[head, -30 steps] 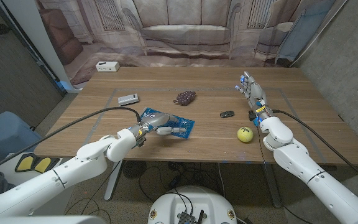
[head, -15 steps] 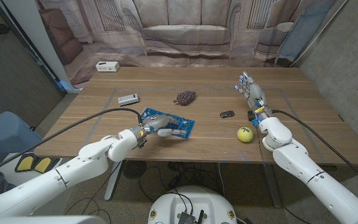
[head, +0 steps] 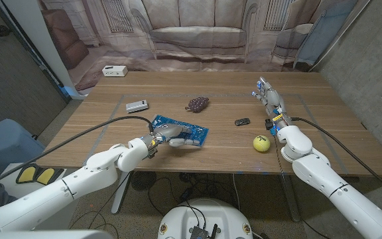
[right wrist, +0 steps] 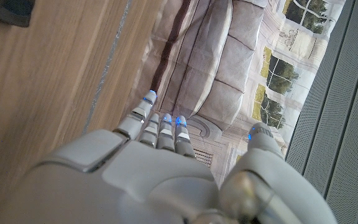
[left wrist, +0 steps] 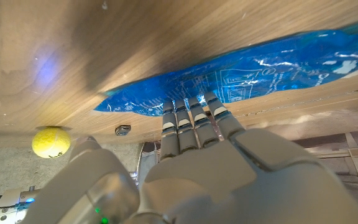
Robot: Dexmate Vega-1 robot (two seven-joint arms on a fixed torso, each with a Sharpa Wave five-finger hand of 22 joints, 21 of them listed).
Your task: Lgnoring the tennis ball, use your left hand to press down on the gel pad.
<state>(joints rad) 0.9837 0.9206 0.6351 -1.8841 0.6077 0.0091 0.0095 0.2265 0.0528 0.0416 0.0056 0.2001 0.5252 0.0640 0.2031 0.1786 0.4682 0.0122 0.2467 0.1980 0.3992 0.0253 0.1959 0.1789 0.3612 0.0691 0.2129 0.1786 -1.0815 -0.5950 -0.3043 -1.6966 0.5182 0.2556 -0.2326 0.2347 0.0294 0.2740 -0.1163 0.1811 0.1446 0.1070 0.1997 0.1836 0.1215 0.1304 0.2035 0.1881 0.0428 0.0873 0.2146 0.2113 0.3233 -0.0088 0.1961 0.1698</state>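
The left hand (head: pixel 169 135) lies on the blue gel pad (head: pixel 192 131) near the table's (head: pixel 111 143) front edge, fingers (left wrist: pixel 191 115) straight, close together and touching it, gripping nothing, while the right hand (head: pixel 270 101), at three o'clock, stands open-fingered, with the tennis ball (head: pixel 262 143) nearby.

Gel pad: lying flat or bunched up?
Flat. The gel pad lies spread on the table, left robot hand's fingers on it.

We find no legible text. The flat blue plastic gel pad (left wrist: pixel 253 78) carries white printed lines and diagrams, too small and blurred for us to read in either view.
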